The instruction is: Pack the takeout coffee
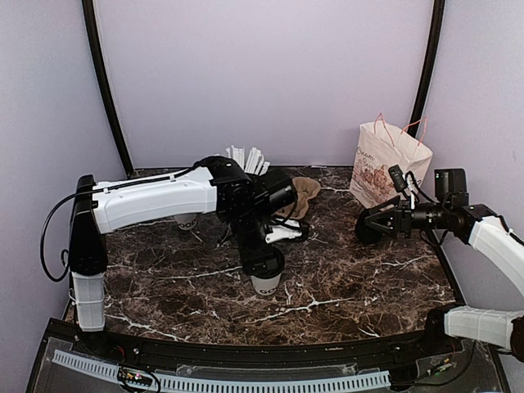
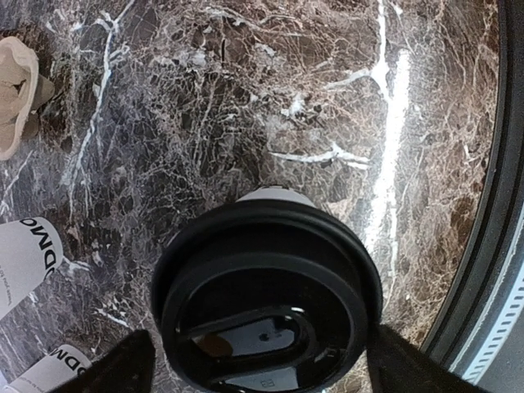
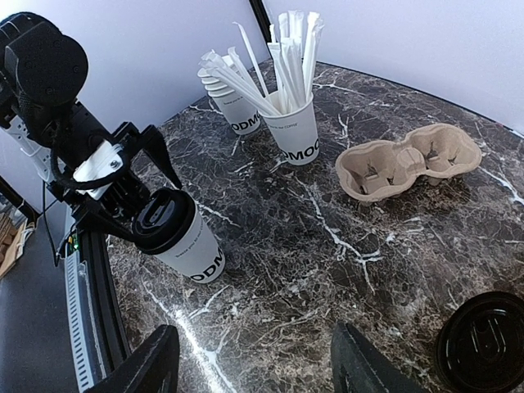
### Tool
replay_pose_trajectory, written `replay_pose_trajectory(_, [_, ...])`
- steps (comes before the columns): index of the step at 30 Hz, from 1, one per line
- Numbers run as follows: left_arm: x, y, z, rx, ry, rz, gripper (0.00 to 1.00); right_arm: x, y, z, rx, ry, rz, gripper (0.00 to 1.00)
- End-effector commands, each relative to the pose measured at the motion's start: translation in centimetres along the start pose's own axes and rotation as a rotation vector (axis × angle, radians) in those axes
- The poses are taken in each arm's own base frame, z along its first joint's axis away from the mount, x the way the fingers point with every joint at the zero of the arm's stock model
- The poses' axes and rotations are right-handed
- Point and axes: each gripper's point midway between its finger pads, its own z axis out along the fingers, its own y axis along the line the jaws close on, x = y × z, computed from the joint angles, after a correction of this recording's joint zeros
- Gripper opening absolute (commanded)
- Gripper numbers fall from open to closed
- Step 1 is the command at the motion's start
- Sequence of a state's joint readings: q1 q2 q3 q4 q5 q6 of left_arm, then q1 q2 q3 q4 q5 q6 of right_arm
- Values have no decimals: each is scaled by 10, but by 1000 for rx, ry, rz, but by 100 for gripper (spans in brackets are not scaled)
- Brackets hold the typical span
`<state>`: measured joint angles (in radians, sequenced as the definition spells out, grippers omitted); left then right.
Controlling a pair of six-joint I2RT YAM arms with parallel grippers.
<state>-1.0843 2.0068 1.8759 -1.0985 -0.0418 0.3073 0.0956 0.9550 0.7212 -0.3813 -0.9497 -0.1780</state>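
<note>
— Closest up, filling the left wrist view, is the black lid [image 2: 262, 303] of the takeout coffee [image 3: 187, 246]. Which way does that cup stand?

— Upright on the marble table [image 1: 368, 286], with its long axis vertical, lid up and base down. The dark lettering on its side faces the right arm.

— And the left gripper [image 2: 262, 340]?

— It is directly above the coffee, jaws spread, one finger on either side of the lid. I cannot tell whether the pads touch the rim, though the right wrist view shows one finger clear of it.

— The right gripper [image 3: 255, 344]?

— That one is well to the coffee's right, jaws partly open with nothing between them.

— What surrounds the coffee?

— Behind it are a straw cup [image 3: 295, 131] and stacked cups [image 3: 237, 110], close together. Behind and to its right lies a pulp cup carrier [image 3: 409, 160]. Farther right at the back stands a printed paper bag [image 1: 385, 164] with pink handles. A spare lid [image 3: 483, 340] lies flat on the coffee's right, well apart from it.

— Is anything obscured?

— From above, the left arm [image 1: 155, 201] covers the coffee's top, so only its lower wall shows. The arm also hides the straw cup's body. The spare lid is cut by the frame edge, and the lettering reads only in part.
</note>
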Motion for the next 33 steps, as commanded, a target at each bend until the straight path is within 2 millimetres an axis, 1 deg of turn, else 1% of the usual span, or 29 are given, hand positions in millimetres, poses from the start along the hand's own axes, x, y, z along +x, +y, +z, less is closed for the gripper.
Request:
replay_pose_trajectory(1, [-10, 6, -17, -19, -43, -12, 98, -5, 3, -2, -10, -28, -27, 65])
replay_pose_trajectory(8, [-16, 10, -37, -40, -97, -13, 99, -4, 2, -2, -11, -27, -24, 65])
replay_pose_trajectory(11, [-13, 11, -47, -56, -111, -10, 99, -5, 2, -2, -10, -29, -23, 65])
replay_pose_trajectory(13, [-12, 16, -66, -85, -153, -24, 99, -6, 1, -1, -10, -29, -18, 65])
replay_pose_trajectory(14, [-11, 20, -71, -102, -167, -35, 99, -7, -1, -1, -4, -32, -15, 65])
replay_pose_trajectory(15, [-13, 24, -82, -120, -212, -61, 99, -8, -3, 0, 5, -32, -9, 65])
replay_pose_trajectory(16, [-12, 31, -87, -131, -237, -90, 99, -9, -7, 1, 16, -32, -1, 65])
replay_pose_trajectory(17, [-14, 36, -95, -146, -295, -133, 98, -11, -10, 3, 28, -28, 4, 64])
replay_pose_trajectory(18, [-7, 43, -90, -148, -299, -202, 97, -12, -11, 6, 33, -21, 5, 64])
replay_pose_trajectory(19, [-14, 51, -106, -167, -389, -250, 96, -13, -11, 10, 32, -11, 5, 63])
replay_pose_trajectory(20, [-5, 58, -99, -158, -392, -347, 93, -15, -11, 14, 30, 3, 2, 62])
replay_pose_trajectory(21, [-9, 65, -114, -163, -474, -407, 92, -15, -10, 20, 27, 23, 4, 61])
replay_pose_trajectory(22, [7, 75, -104, -125, -511, -599, 88, -15, -5, 34, 4, 77, 8, 59])
replay_pose_trajectory(23, [3, 79, -117, -107, -597, -637, 88, -15, -4, 41, -11, 99, 15, 57])
replay_pose_trajectory(24, [12, 72, -99, -57, -586, -699, 86, -14, -2, 49, -27, 122, 27, 55])
replay_pose_trajectory(25, [2, 68, -115, -5, -688, -706, 85, -15, 1, 60, -50, 150, 44, 52])
replay_pose_trajectory(26, [3, 64, -112, 35, -745, -763, 83, -14, 2, 68, -64, 175, 57, 48])
replay_pose_trajectory(27, [1, 58, -111, 88, -777, -780, 82, -14, 5, 75, -76, 194, 67, 45])
replay_pose_trajectory(28, [3, 52, -104, 139, -820, -830, 79, -13, 7, 83, -81, 213, 70, 44])
replay_pose_trajectory(29, [1, 47, -103, 186, -841, -838, 78, -11, 9, 91, -89, 231, 76, 42])
replay_pose_trajectory(30, [3, 43, -95, 222, -862, -874, 76, -9, 13, 99, -105, 251, 87, 42])
replay_pose_trajectory(31, [8, 37, -84, 246, -845, -890, 75, -5, 18, 107, -133, 275, 106, 41])
replay_pose_trajectory(32, [8, 37, -84, 260, -859, -913, 75, 0, 24, 115, -166, 305, 131, 41])
replay_pose_trajectory(33, [12, 36, -76, 262, -842, -930, 75, 6, 30, 122, -200, 334, 152, 41])
